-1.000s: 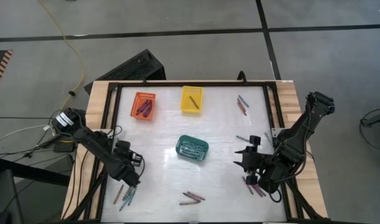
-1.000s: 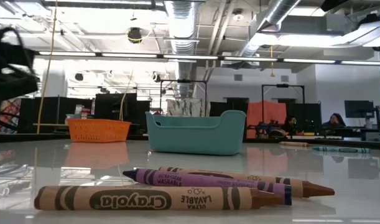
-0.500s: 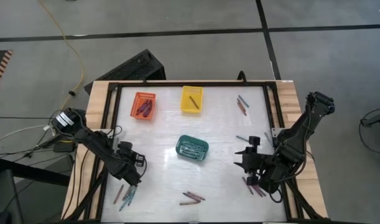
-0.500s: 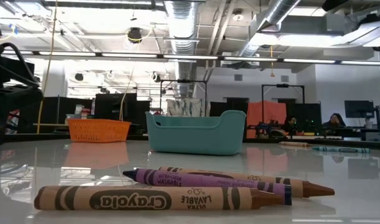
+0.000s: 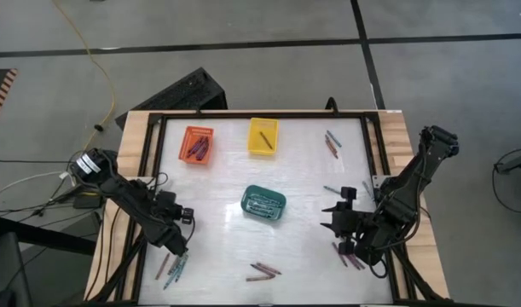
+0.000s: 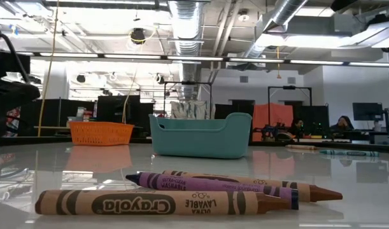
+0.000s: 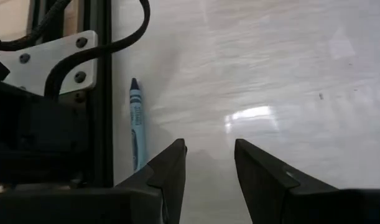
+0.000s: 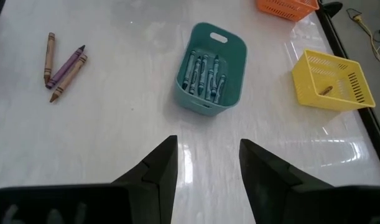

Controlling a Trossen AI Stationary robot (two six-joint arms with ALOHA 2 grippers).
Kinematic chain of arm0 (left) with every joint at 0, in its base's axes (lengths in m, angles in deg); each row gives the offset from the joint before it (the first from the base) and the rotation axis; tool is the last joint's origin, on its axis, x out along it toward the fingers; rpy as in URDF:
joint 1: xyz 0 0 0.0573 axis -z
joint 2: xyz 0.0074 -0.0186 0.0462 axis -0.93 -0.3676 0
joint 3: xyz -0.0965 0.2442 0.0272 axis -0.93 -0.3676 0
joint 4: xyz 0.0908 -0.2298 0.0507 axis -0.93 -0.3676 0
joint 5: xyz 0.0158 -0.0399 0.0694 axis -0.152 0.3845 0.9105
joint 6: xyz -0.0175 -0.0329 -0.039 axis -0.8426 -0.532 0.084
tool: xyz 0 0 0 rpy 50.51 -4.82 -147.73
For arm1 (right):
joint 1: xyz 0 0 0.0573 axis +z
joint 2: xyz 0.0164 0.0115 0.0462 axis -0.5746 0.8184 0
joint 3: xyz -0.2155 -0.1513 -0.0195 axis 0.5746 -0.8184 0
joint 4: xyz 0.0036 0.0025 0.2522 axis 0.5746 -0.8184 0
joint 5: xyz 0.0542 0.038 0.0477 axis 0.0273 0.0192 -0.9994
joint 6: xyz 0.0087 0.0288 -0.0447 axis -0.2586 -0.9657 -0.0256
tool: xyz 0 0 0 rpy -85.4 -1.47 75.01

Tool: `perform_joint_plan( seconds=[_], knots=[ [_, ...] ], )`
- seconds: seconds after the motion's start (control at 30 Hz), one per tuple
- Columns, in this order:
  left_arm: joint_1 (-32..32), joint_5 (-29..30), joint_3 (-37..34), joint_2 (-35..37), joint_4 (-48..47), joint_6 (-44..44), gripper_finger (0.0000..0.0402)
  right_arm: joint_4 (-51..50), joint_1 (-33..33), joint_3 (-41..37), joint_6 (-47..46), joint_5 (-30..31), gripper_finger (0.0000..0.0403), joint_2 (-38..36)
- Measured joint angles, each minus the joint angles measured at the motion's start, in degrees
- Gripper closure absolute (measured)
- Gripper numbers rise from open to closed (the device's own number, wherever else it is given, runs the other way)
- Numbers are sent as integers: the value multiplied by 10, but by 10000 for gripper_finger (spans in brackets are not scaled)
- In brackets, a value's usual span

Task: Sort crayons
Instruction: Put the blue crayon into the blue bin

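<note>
Crayons lie in small groups on the white table: near left, near middle, near right under my right arm, and far right. My left gripper is open and empty over bare table beyond the near-left group. In its wrist view a blue crayon lies flat beside the black frame rail. My right gripper is open and empty at the right, facing the teal basket, which holds several teal crayons. In its wrist view the fingers are apart.
An orange basket with crayons and a yellow basket with one crayon stand at the far side. The teal basket stands mid-table. Three crayons lie close to the low camera. A black frame rims the table.
My left gripper has shifted a little toward the table's left and far edges, staying open over bare table beyond the near-left crayons. No crayon or basket has moved.
</note>
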Motion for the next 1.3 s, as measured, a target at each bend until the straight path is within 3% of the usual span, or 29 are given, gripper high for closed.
perform_joint_plan(
  seconds=[0.17,0.3,0.57,0.93,1.17,1.3],
  knots=[
    [22,10,0,0,-4,-17,274,8,0,0,3,0,235,0],
    [37,-20,-1,0,-1,3,274,9,-2,0,3,0,235,0],
    [30,-72,-8,0,5,-5,273,24,-2,0,3,0,235,0],
    [22,-94,-15,0,14,-6,273,35,0,0,3,-3,235,0],
    [62,-201,-45,1,12,-66,273,35,7,0,3,-4,235,0],
    [80,-169,-61,7,61,-61,273,38,6,0,3,-4,235,0]
  ],
)
